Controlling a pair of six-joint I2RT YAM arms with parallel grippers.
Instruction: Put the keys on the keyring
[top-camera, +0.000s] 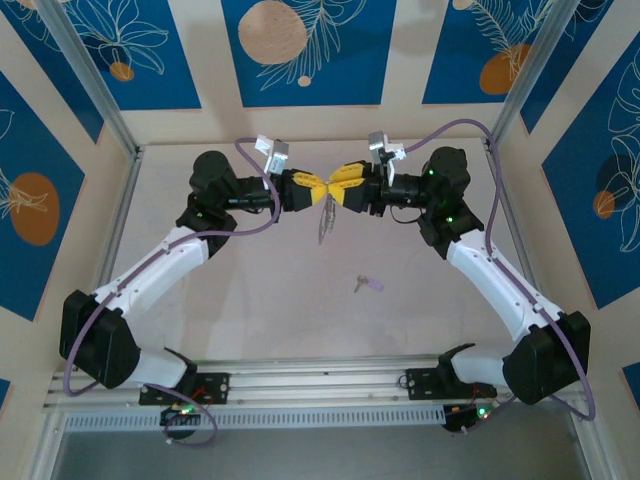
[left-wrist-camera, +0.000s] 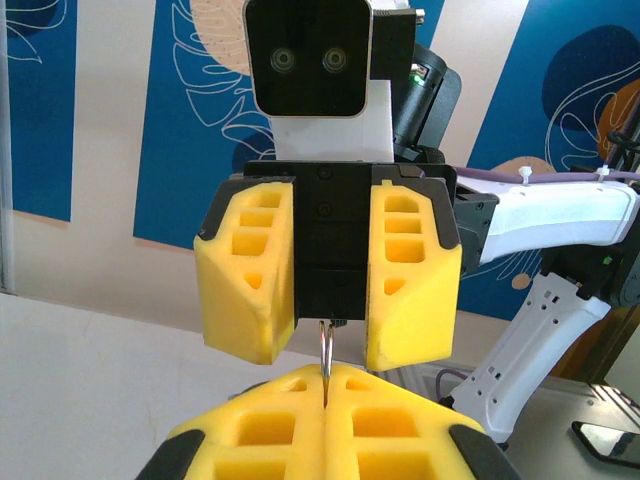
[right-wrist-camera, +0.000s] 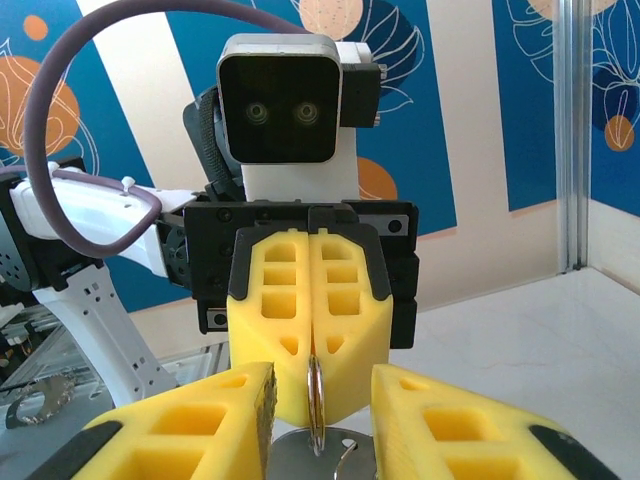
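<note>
Left gripper (top-camera: 319, 192) is clamped shut on the keyring (top-camera: 325, 222), upper centre of the overhead frame; the loop hangs below the tips. Right gripper (top-camera: 340, 186) faces it with its jaws apart. The right wrist view shows them straddling the ring edge-on; contact unclear. Key (top-camera: 367, 285) lies on the table (top-camera: 250, 300), lower right and well apart, with bare surface around it.
</note>
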